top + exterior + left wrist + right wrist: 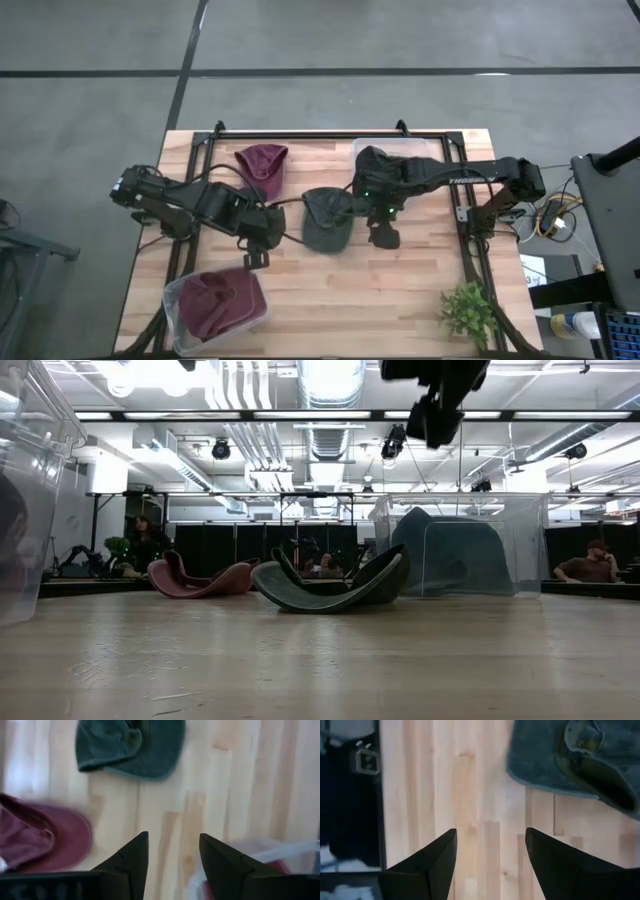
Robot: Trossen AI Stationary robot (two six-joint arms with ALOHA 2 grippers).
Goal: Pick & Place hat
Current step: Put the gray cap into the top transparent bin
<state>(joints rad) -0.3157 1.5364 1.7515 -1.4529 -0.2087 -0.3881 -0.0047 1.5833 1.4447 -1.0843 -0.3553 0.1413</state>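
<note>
Lab hall: exposed ceiling ducts (pixel 325 420), seated people (pixel 590 565).

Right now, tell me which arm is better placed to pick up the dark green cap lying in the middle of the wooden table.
Right, narrowly. The right gripper hangs open just beside the dark green cap. The left gripper, also open, is slightly farther off, near the clear bin of maroon hats.

grey concrete floor (pixel 90 60) with dark seams surrounds the table. beyond it, exposed silver ducts (pixel 325 400) and bright ceiling lights (pixel 150 372) hang overhead; seated people (pixel 590 565) show far off.
</note>
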